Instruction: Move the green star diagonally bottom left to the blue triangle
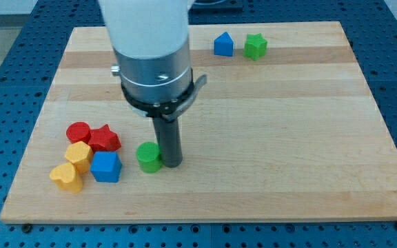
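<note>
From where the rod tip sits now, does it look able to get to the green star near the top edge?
Probably yes. My tip rests beside the green cylinder near the view's bottom, while the green star sits at the top, just right of the blue triangle. No block lies on the wooden board between them.

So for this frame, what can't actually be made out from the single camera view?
- My tip: the camera view does not settle whether it touches the green round block beside it at the view's left.
- Arm's upper part: cut off by the view's top edge.
- Wooden board: the strip behind the arm's grey housing is hidden.
- Yellow blocks: partly overlapped in the cluster; exact shapes unclear.
- Green star block and blue block: too small to confirm any contact.
</note>
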Controlling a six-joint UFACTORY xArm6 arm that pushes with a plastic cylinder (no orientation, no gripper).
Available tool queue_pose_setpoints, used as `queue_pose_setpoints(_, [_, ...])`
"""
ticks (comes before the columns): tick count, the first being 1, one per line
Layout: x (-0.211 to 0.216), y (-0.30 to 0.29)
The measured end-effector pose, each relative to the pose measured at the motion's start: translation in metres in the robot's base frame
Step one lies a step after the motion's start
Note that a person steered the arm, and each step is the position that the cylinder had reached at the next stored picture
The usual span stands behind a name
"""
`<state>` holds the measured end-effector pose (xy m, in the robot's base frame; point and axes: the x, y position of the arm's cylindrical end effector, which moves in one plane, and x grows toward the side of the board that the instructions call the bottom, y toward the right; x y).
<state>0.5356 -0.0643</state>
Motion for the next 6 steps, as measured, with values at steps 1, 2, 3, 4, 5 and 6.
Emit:
queue_pose_setpoints(1, [0.0, -0.02])
queue_pose_setpoints(2, [0.0, -0.037])
queue_pose_setpoints(3, [0.0, -0.039])
queue_pose_setpoints(4, [0.0, -0.005])
queue_pose_setpoints(5, [-0.002, 0.052])
queue_pose_setpoints(6, [-0.018, 0.107])
